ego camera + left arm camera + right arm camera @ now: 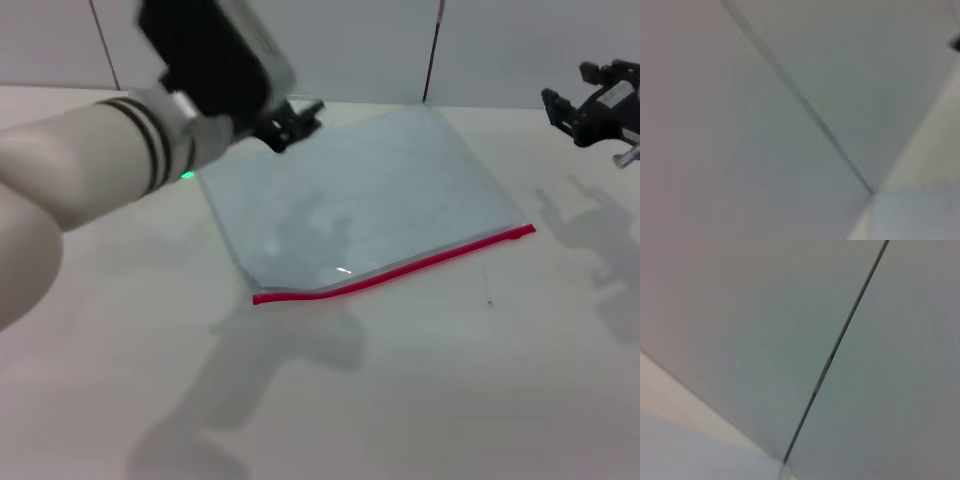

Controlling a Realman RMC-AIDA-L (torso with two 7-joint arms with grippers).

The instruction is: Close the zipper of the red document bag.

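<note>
The red document bag [370, 195] is laid flat on the pale surface [450, 380], turned at an angle, with its translucent blue-grey sheet spread toward the back wall. The zipper [400, 272] is seen as a bright red strip along the bag's near edge, running from the near-left corner up to the right corner; near its left end the edge is slightly lifted and curved.

The left gripper [298, 120] is held above the bag's far-left corner, at the end of the white arm with black bands that crosses the head view from the left. Its dark fingers are pointed toward the bag's far edge, well apart from the zipper; they are half open and opening. The right gripper [575, 115] is held off the surface beyond the bag's right side, apart from the bag, and its fingers are half open and opening too.

In both wrist views blurred wall panels with a dark seam are shown, with some of the pale surface and the bag's sheet below them.
</note>
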